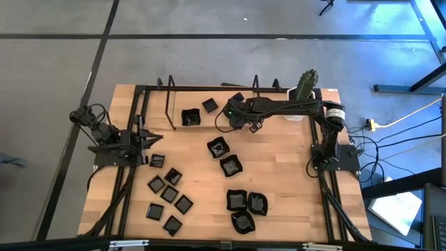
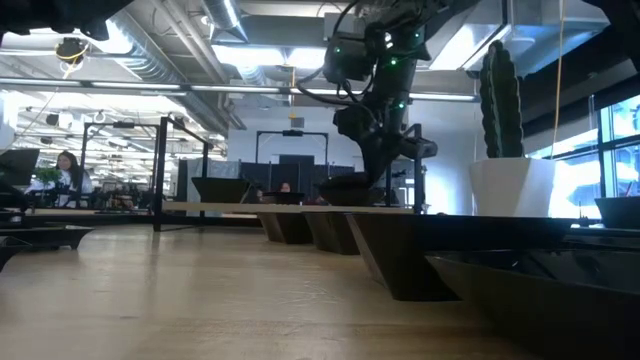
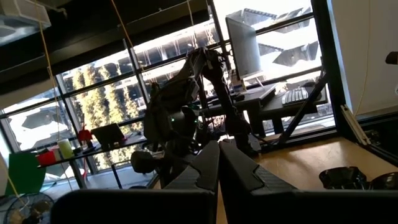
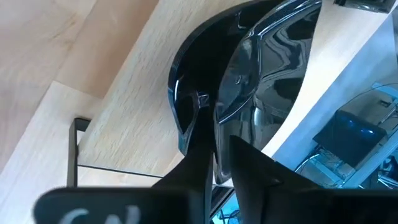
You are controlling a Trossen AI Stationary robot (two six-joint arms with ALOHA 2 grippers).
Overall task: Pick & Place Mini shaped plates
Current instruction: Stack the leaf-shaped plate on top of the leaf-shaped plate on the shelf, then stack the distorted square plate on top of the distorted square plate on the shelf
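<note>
From my remote station, the right gripper (image 1: 237,104) hangs over the far middle of the table (image 1: 286,167) with a glossy black plate (image 4: 267,81) edge-on between its fingers (image 4: 249,168), which sit barely parted around the rim; I cannot tell whether the plate is gripped or being let go. The left gripper (image 1: 155,138) waits at the left edge, fingers pressed together, holding nothing. To set this plate well I judge I should lower it flat beside the two small plates (image 1: 198,111) near the back rail, clear of both, before spreading the fingers fully. The high view alone lays out the other plates (image 1: 167,199) grouped at front left and front centre; the right wrist view alone shows the rim between the fingers; the low view shows the cactus pot (image 2: 512,185) standing at the far right corner
</note>
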